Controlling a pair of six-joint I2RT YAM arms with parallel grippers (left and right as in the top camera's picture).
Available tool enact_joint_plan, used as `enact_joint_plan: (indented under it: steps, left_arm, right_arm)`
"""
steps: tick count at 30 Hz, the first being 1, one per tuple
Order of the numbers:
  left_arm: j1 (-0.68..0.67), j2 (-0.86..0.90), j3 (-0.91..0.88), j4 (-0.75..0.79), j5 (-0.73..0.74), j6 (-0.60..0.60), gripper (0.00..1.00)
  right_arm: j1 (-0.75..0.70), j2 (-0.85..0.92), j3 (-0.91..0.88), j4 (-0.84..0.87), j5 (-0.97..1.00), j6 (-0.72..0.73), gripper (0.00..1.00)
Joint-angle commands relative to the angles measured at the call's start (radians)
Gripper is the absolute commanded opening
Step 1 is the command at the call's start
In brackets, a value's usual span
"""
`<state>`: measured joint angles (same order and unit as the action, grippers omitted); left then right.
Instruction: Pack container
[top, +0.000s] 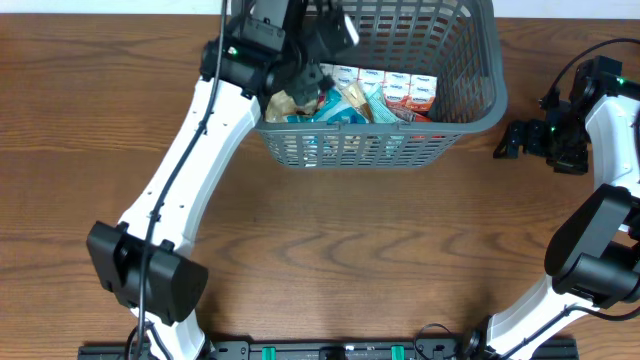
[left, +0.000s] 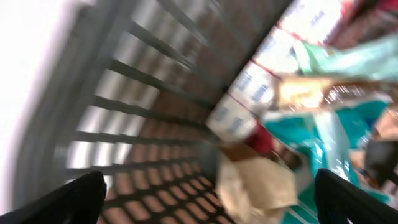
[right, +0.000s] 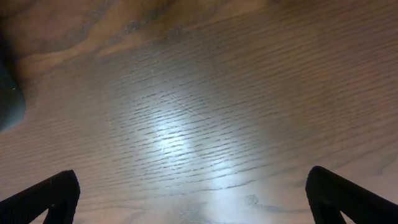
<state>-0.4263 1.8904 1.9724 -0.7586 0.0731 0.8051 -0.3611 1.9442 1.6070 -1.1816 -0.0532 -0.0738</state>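
The right gripper (right: 191, 175) hangs over the wooden table (right: 186, 93), fingers spread wide, holding nothing; the container (top: 350, 148) stands at the table's far middle, close beside it. The left gripper (left: 208, 180) is inside the container's left end above snack packets (top: 410, 92); its fingers are spread wide, gripping nothing.

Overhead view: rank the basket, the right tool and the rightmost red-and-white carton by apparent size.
1. basket, by far largest.
2. right tool.
3. red-and-white carton, clearly smaller than the tool.
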Motion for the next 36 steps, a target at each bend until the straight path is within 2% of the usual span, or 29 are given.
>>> enact_joint_plan:
  steps: [1, 4, 9, 11, 16, 22, 26, 29, 36]
  left_arm:
    - [0.005, -0.044, 0.069, 0.001, -0.023, -0.002, 0.99]
    - [0.005, -0.063, 0.098, 0.006, -0.047, -0.002, 0.99]
    - [0.012, -0.121, 0.102, 0.013, -0.254, -0.003, 0.99]
    - [0.031, -0.152, 0.102, -0.021, -0.276, -0.022, 0.99]
    - [0.164, -0.248, 0.102, -0.070, -0.276, -0.232, 0.99]
    - [0.370, -0.312, 0.102, -0.089, -0.276, -0.408, 0.99]
    - [0.500, -0.310, 0.093, -0.188, -0.257, -0.552, 0.99]
    - [0.559, -0.310, 0.069, -0.254, -0.182, -0.572, 0.99]
    - [0.594, -0.318, 0.038, -0.338, -0.161, -0.592, 0.99]
  right_arm:
    - [0.007, 0.006, -0.003, 0.000, -0.004, -0.013, 0.99]
    - [0.007, 0.006, -0.003, 0.000, -0.004, -0.013, 0.99]
    - [0.007, 0.003, -0.002, 0.004, -0.003, -0.013, 0.99]
    - [0.006, -0.005, -0.002, 0.016, -0.003, -0.013, 0.99]
    - [0.002, -0.053, 0.013, 0.061, -0.003, -0.014, 0.99]
    - [0.000, -0.168, 0.022, 0.169, 0.050, -0.014, 0.99]
    - [0.000, -0.282, 0.022, 0.275, 0.064, -0.059, 0.99]
    - [0.000, -0.362, 0.022, 0.325, 0.064, -0.079, 0.99]
    - [0.000, -0.510, 0.021, 0.326, 0.065, -0.085, 0.99]
